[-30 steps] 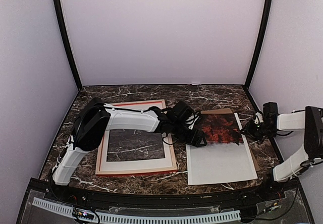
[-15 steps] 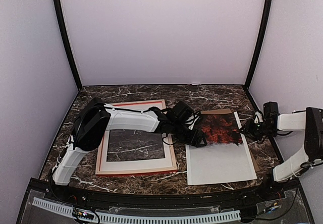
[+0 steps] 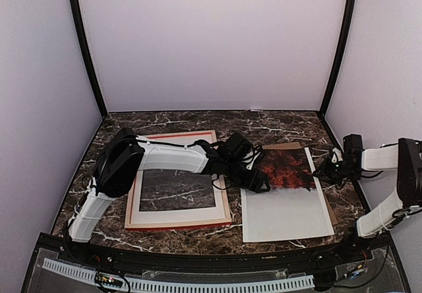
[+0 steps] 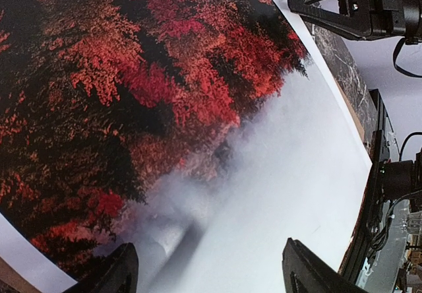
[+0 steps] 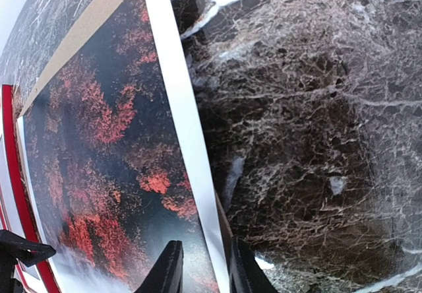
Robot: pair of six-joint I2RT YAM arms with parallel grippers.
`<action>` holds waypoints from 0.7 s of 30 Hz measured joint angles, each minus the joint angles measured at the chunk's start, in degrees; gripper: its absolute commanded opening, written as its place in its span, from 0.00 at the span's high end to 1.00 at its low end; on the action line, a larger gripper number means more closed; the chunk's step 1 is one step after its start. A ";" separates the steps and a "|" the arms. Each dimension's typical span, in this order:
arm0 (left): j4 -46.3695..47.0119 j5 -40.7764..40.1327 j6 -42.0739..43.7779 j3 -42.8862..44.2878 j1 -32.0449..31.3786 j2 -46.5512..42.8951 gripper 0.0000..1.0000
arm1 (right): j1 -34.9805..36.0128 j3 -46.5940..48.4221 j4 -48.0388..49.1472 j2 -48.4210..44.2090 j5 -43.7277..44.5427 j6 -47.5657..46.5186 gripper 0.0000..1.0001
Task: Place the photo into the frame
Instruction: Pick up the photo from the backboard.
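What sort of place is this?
Likely a robot test booth: plain pale walls surround a marble-patterned table, the left arm and right arm reach over it, and a photo and frame lie there.

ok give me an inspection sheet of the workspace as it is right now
surface: dark marble-pattern table
job's things: photo flat on brown backing board at right; frame flat at left, apart from it
clutter: nothing seen
grippers: left gripper wide open over photo's left part; right gripper narrow, straddling photo's right edge, grip unclear
cables: black cables looped at both wrists
surroundings: pale walls, black corner posts
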 measured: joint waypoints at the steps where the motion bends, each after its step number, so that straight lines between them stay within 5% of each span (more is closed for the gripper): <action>1: 0.00 0.00 0.00 0.00 0.00 0.00 0.22 | 0.00 0.00 -0.07 0.09 0.07 -0.13 0.78; 21: 0.02 -0.02 0.00 -0.13 0.00 0.00 0.23 | 0.00 -2.51 4.28 0.76 -2.93 -0.57 0.96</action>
